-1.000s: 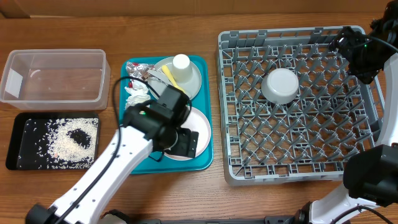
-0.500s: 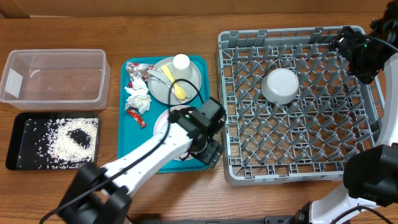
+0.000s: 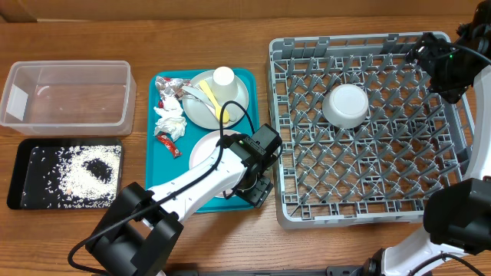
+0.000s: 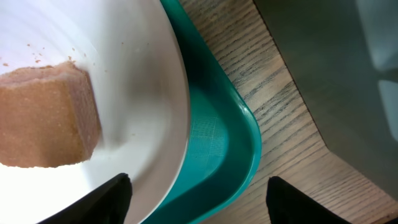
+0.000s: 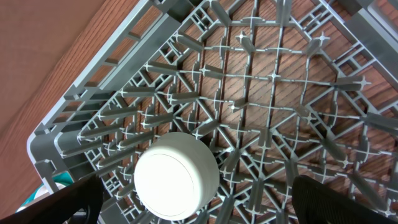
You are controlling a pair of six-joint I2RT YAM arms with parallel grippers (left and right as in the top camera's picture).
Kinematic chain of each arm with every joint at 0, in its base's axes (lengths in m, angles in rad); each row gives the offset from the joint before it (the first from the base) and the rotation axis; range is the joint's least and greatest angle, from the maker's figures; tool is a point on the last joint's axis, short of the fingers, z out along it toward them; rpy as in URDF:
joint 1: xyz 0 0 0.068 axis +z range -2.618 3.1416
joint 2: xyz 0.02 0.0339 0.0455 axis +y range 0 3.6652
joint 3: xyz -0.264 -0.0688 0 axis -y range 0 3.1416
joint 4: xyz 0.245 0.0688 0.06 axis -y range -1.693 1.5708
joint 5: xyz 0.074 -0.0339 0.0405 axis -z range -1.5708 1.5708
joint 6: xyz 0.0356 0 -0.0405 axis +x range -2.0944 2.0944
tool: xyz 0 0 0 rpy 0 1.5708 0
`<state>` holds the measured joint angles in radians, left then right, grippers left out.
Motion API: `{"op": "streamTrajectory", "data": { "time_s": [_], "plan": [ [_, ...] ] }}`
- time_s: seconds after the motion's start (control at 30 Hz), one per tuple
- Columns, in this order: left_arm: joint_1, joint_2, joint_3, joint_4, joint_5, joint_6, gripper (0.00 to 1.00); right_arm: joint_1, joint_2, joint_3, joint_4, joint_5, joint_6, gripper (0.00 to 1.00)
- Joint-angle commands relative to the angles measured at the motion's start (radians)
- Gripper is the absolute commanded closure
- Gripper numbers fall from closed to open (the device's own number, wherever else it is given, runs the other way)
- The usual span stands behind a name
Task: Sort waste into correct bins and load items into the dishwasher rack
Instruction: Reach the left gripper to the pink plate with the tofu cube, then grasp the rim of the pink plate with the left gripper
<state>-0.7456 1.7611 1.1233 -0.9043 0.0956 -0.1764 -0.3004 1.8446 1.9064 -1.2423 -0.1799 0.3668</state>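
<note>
My left gripper [image 3: 259, 186] [image 4: 199, 205] is open, low over the front right corner of the teal tray [image 4: 227, 149]. Its jaws straddle the rim of the pale plate [image 4: 146, 87] [image 3: 209, 147] and the tray's edge. An orange food cube [image 4: 43, 115] lies on that plate. My right gripper [image 3: 439, 63] [image 5: 199, 202] hangs open above the dishwasher rack [image 3: 368, 195], to the right of the upturned white bowl [image 5: 176, 175] [image 3: 346, 105]. On the grey-green plate [image 3: 196, 111] are a cup [image 3: 223, 77], a yellow spoon [image 3: 217, 103] and a fork [image 3: 192, 91].
A napkin [image 3: 170, 120], a foil wrapper [image 3: 166, 87] and a red packet [image 3: 168, 144] lie on the tray's left side. The clear tub [image 3: 15, 100] stands at the far left. In front of it, the black tray [image 3: 15, 180] holds rice.
My left gripper has swung right from over the pale plate to the tray's front right corner, and its jaws have narrowed a little. The right arm has not moved.
</note>
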Motion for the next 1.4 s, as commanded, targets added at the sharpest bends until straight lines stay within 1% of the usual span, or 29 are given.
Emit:
{"op": "streamTrajectory", "data": {
  "time_s": [0.0,0.07,0.3,0.5,0.67,0.8,0.93,1.1,1.2,1.37],
  "plan": [
    [-0.001,0.012,-0.003,0.001,-0.01,0.02,0.32,-0.002,-0.019,0.018,0.005,-0.001,0.008,0.0],
    [-0.001,0.021,-0.005,0.001,-0.01,0.025,0.34,-0.002,-0.019,0.018,0.005,-0.001,0.008,0.0],
    [-0.001,0.07,-0.009,0.01,-0.029,0.055,0.34,-0.002,-0.019,0.018,0.005,-0.001,0.008,0.0],
    [-0.001,0.07,-0.009,0.016,-0.058,0.073,0.34,-0.002,-0.019,0.018,0.005,-0.001,0.008,0.0],
    [0.002,0.07,-0.009,0.017,-0.118,0.077,0.46,-0.002,-0.019,0.018,0.005,-0.001,0.008,0.0],
    [0.008,0.07,-0.009,0.02,-0.121,0.097,0.51,-0.002,-0.019,0.018,0.005,0.0,0.008,0.0],
    [0.007,0.07,-0.009,0.028,-0.119,0.102,0.63,-0.002,-0.019,0.018,0.005,-0.001,0.008,0.0],
    [0.008,0.071,-0.01,0.031,-0.103,0.103,0.67,-0.002,-0.019,0.018,0.005,-0.001,0.008,0.0],
    [0.008,0.071,-0.011,0.038,-0.103,0.103,0.73,-0.002,-0.019,0.018,0.005,-0.001,0.008,0.0],
    [0.008,0.071,-0.024,0.053,-0.103,0.103,0.71,-0.002,-0.019,0.018,0.005,-0.001,0.008,0.0]
  ]
}}
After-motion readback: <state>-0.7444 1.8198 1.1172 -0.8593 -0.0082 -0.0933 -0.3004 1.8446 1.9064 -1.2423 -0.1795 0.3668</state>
